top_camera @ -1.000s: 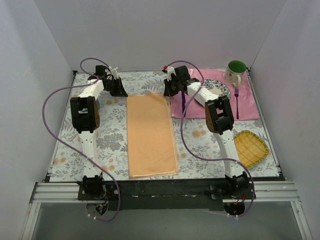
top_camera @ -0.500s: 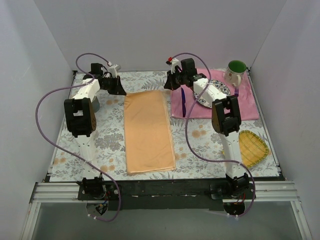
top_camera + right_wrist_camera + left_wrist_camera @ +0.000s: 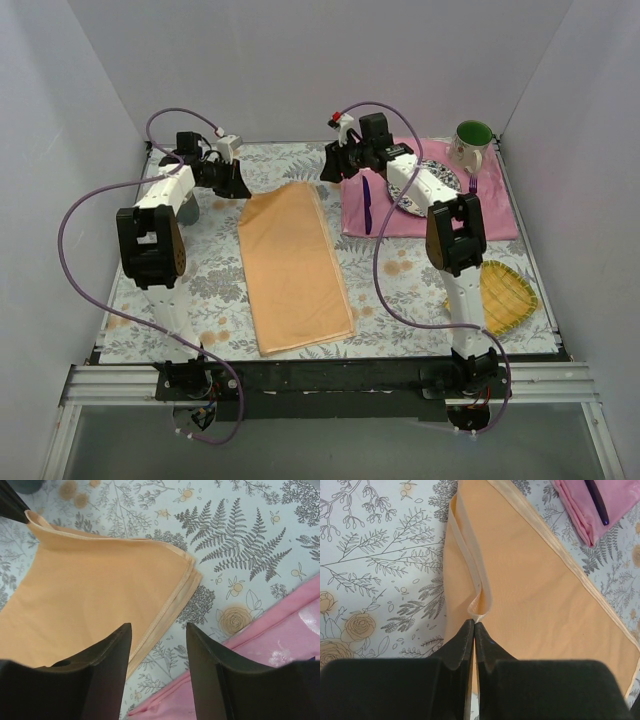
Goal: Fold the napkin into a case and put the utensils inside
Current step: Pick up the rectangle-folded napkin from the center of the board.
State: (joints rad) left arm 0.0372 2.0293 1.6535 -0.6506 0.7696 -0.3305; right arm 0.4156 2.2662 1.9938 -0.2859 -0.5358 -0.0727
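The right gripper (image 3: 159,627) had just opened off the napkin's (image 3: 293,265) far right corner while the left gripper (image 3: 474,626) stayed clamped on its far left one, leaving the folded strip skewed across the middle of the table (image 3: 225,285), the case apparently unfinished.

There is one folded peach-orange napkin (image 3: 292,265), one dark purple knife (image 3: 367,205), one purple fork (image 3: 474,212), one pink placemat (image 3: 497,218), one patterned plate (image 3: 441,179), one mug (image 3: 472,144) with a green inside, one yellow woven mat (image 3: 503,297), one floral tablecloth (image 3: 215,285)
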